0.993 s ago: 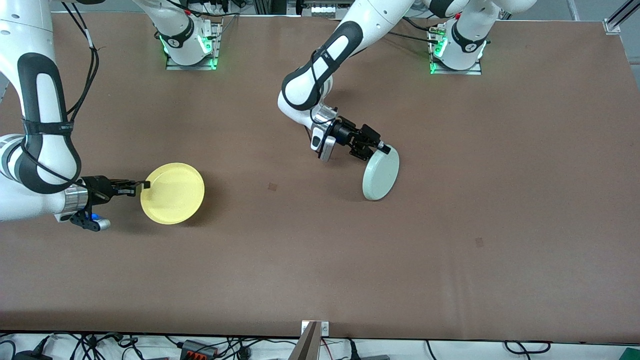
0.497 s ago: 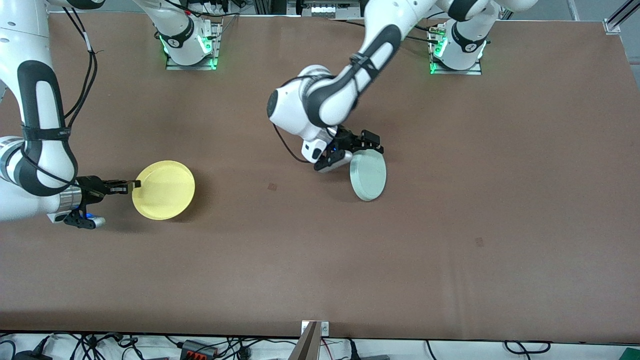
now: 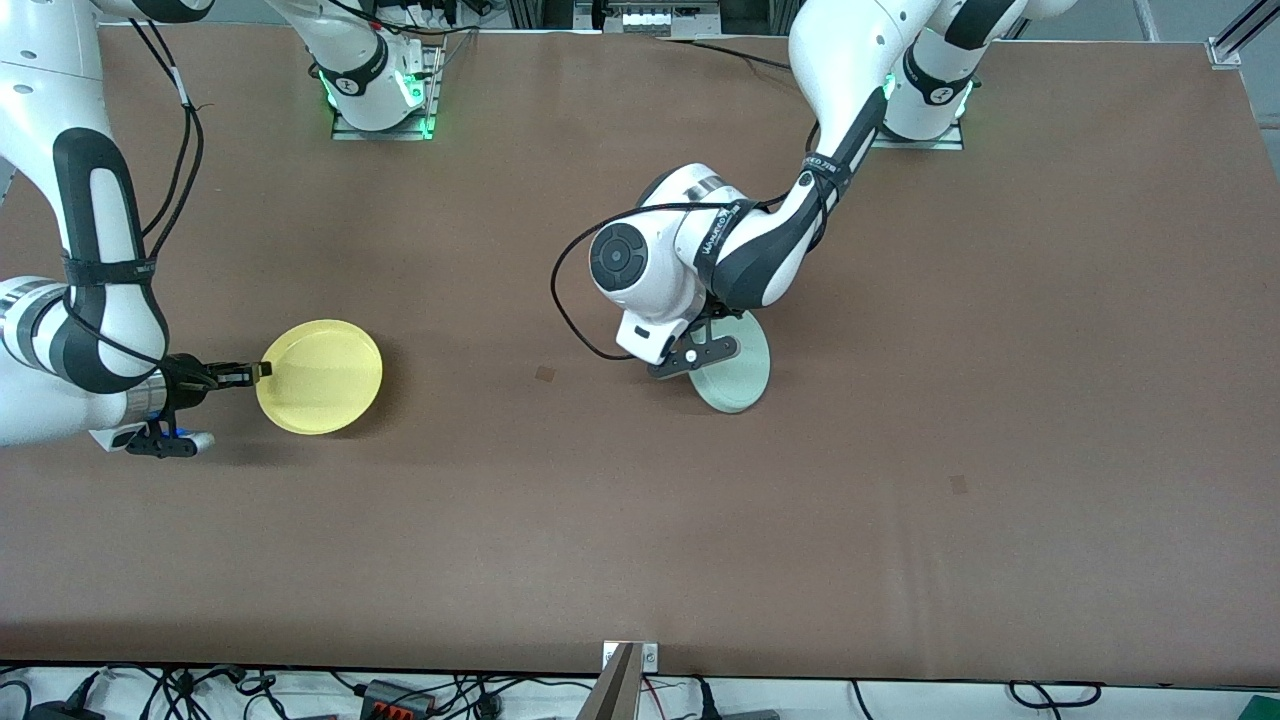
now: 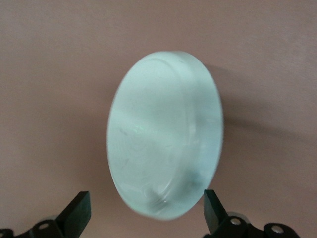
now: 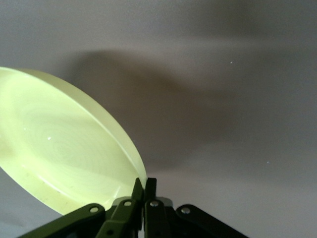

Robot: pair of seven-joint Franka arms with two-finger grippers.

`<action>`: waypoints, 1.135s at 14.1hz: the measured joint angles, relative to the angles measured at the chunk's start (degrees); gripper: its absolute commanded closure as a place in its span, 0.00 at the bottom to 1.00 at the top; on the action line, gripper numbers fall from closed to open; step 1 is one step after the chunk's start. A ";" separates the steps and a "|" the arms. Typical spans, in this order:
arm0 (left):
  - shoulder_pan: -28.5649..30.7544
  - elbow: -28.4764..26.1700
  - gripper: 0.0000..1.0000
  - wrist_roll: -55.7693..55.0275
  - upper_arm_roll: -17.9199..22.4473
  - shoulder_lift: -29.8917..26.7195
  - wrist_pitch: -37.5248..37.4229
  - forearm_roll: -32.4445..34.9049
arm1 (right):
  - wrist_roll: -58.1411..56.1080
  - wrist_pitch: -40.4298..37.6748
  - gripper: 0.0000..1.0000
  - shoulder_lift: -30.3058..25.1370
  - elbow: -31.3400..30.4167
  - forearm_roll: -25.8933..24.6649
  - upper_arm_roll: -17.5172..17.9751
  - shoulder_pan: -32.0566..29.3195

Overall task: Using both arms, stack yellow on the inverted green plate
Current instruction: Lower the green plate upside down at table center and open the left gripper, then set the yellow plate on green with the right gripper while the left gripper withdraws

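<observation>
The pale green plate [image 3: 738, 378] is near the table's middle, tilted with one edge raised, and the left arm's wrist partly covers it in the front view. My left gripper [image 4: 144, 198] is open right at the plate's rim. Its fingers [image 4: 78, 214] stand wide on either side of the rim and do not touch it. The yellow plate [image 3: 320, 377] hangs tilted just above the table toward the right arm's end. My right gripper [image 3: 258, 371] is shut on its rim. In the right wrist view the right gripper [image 5: 144, 182] pinches the edge of the yellow plate [image 5: 64, 148].
The brown table [image 3: 900, 480] is bare around both plates, apart from two small dark marks [image 3: 545, 373]. The arm bases [image 3: 378, 90] stand along the edge farthest from the front camera.
My left gripper has opened wide and let go of the green plate, and its wrist has swung over it. The plate has tipped flatter. My right gripper has carried the yellow plate slightly toward the right arm's end.
</observation>
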 measured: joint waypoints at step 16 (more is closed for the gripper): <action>29.56 -2.66 0.00 50.40 0.55 -7.73 0.79 -5.19 | 21.49 0.61 1.00 0.59 4.71 6.90 2.23 19.59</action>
